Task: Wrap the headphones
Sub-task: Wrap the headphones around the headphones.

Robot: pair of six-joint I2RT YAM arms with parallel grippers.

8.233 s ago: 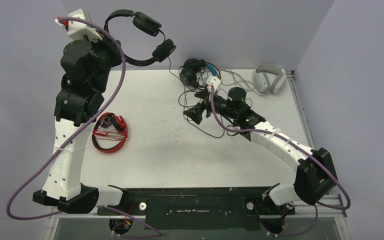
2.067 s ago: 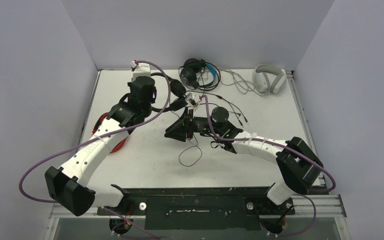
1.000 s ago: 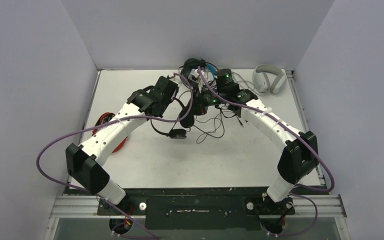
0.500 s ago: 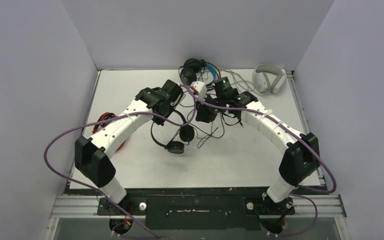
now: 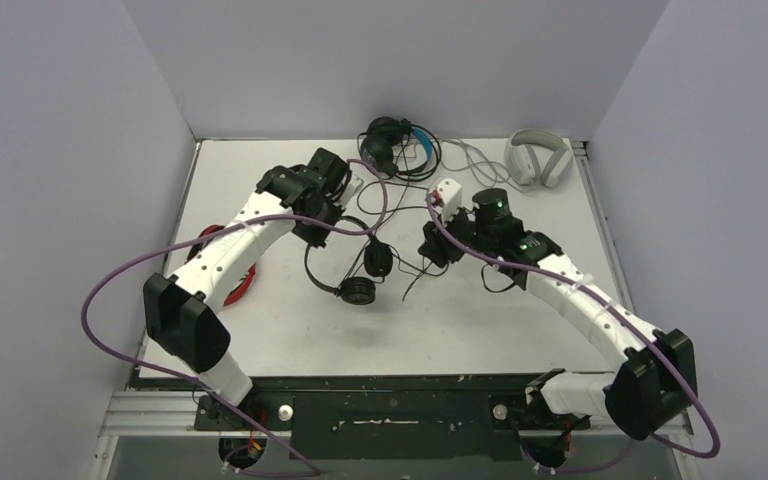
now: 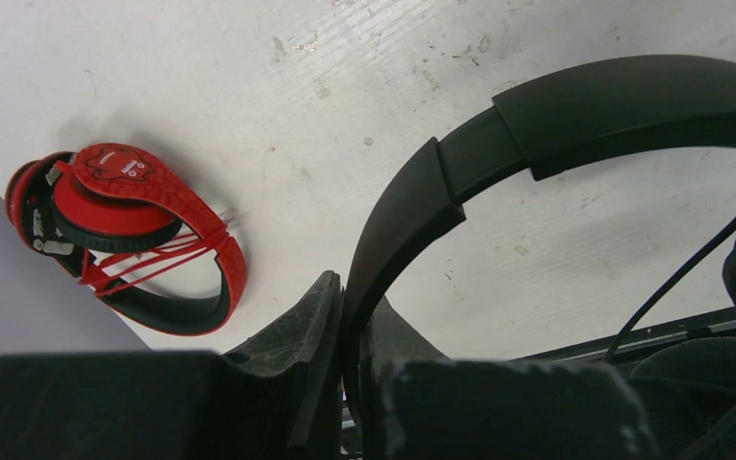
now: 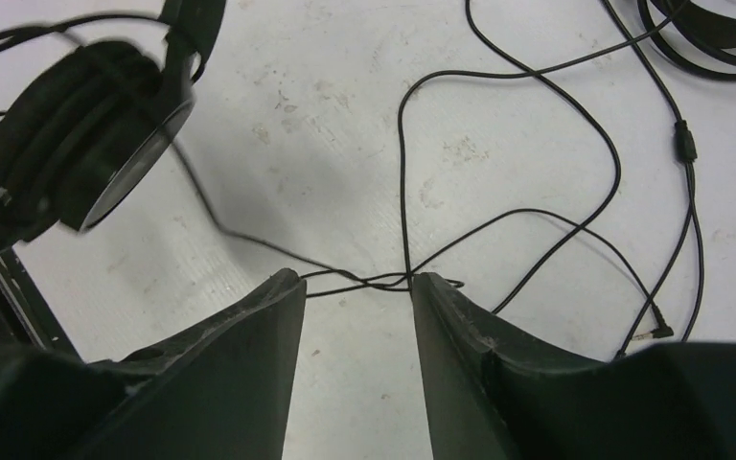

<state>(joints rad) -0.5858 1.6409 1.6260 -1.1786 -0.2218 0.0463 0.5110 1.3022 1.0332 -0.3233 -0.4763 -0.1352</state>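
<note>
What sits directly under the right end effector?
Under the right end effector, thin black cable crosses itself over the table, between the open fingers. Anything beneath the fingers themselves is hidden.

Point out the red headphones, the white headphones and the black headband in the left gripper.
red headphones (image 6: pixel 115 196), left wrist view, ear cup.
white headphones (image 5: pixel 522 165), top view, one ear cup.
black headband (image 6: pixel 613 101), left wrist view, upper arc.
</note>
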